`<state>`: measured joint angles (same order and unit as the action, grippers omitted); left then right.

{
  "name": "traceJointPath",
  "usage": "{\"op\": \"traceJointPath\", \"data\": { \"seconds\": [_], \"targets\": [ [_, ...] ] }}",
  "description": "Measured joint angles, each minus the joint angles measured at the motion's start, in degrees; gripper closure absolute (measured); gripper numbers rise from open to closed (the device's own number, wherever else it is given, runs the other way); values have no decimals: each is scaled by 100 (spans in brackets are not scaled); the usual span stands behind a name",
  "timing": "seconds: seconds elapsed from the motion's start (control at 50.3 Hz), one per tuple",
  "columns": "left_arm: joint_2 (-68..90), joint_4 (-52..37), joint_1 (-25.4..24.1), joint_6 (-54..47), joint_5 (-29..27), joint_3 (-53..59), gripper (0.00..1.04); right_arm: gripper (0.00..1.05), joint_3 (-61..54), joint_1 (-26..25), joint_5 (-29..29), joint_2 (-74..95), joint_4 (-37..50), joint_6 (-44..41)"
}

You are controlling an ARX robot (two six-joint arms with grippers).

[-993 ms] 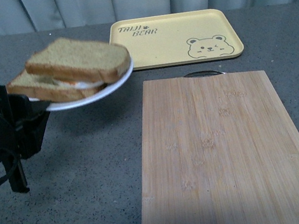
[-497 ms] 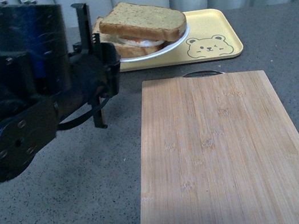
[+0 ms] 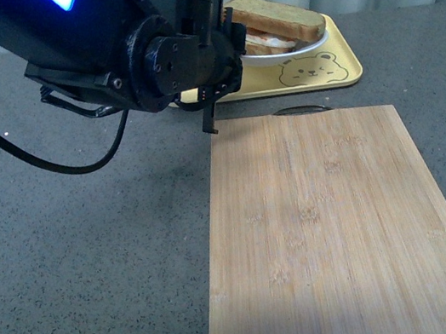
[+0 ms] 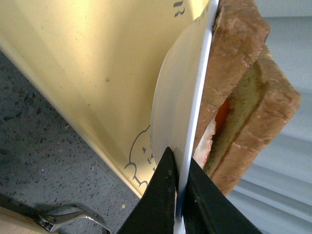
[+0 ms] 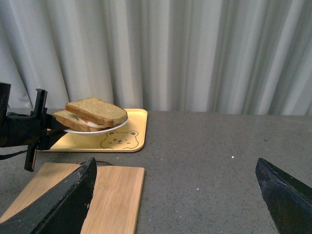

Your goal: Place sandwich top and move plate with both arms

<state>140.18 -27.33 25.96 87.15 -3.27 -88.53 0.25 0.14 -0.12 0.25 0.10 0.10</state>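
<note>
The plate [image 3: 293, 51] has travelled a long way in a second. It went from low over the bare table [image 3: 77, 270] at the far left, across to the left edge of the yellow tray [image 3: 336, 73], and now it hangs over the tray's right half, just above the bear drawing [image 3: 308, 70]. The left arm [image 3: 97, 42] now stretches right across the front view. The sandwich top [image 3: 282, 21] has ridden along without slipping. It sits off-centre on the lower slice [image 4: 236, 44], with white and orange filling [image 4: 219, 114] showing between them. By my reading the bread-placing part is done and the carry is near its end; what remains is lowering the plate onto the tray and letting go.

The left gripper [image 4: 178, 168] is clamped narrow on the plate's near rim, one finger under and one over. The sandwich sits just beyond the fingertips, toward the plate's far side from the wrist. The plate looks a little above the tray rather than resting on it, though I cannot be sure of the gap. The right gripper [image 5: 175, 168] is spread wide and holds nothing. It hangs well apart from the plate, back over the table beside the wooden board [image 3: 328, 226], so only one arm bears the load at present
</note>
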Motion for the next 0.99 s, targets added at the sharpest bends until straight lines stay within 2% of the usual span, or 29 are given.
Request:
{"op": "traceJointPath", "data": {
  "seconds": [0.02, 0.079, 0.298, 0.457, 0.556, 0.636, 0.715, 0.755, 0.795, 0.815, 0.854, 0.914, 0.993],
  "targets": [
    [7, 11, 9, -13, 0, -7, 101, 9, 2, 0, 0, 0, 0, 2],
    [7, 118, 31, -61, -20, -15, 90, 9, 2, 0, 2, 0, 0, 2],
    [-166, 463, -13, -461, -31, 146, 43, 9, 2, 0, 0, 0, 0, 2],
    [-717, 529, -44, -837, -111, 614, 22, 9, 2, 0, 2, 0, 0, 2],
    [-1263, 621, -46, -1429, -190, 1058, 6, 9, 2, 0, 0, 0, 0, 0],
    [-1639, 708, -44, -2000, -450, 1405, 7, 9, 2, 0, 0, 0, 0, 0],
    [-2015, 772, -24, -2977, -953, 1856, 7, 9, 0, 0, 0, 0, 0, 0],
    [-2092, 208, -24, -3504, -1366, 2181, 11, 9, 2, 0, 2, 0, 0, 2],
    [-2164, -953, -57, -4557, -1808, 2688, 19, 9, 0, 0, 0, 0, 0, 2],
    [-2179, -1239, -74, -4684, -1832, 2824, 20, 9, 2, 0, 0, 0, -2, 0],
    [-2277, -2240, -155, -5716, -1867, 3373, 27, 9, 2, 0, 0, 0, 0, 2],
    [-2481, -3215, -295, -6625, -1834, 4011, 37, 9, 2, 0, 2, 0, -2, 2],
    [-2830, -3945, -476, -7552, -1709, 4616, 47, 9, 2, 0, 2, 0, -2, 2]
  ]
}}
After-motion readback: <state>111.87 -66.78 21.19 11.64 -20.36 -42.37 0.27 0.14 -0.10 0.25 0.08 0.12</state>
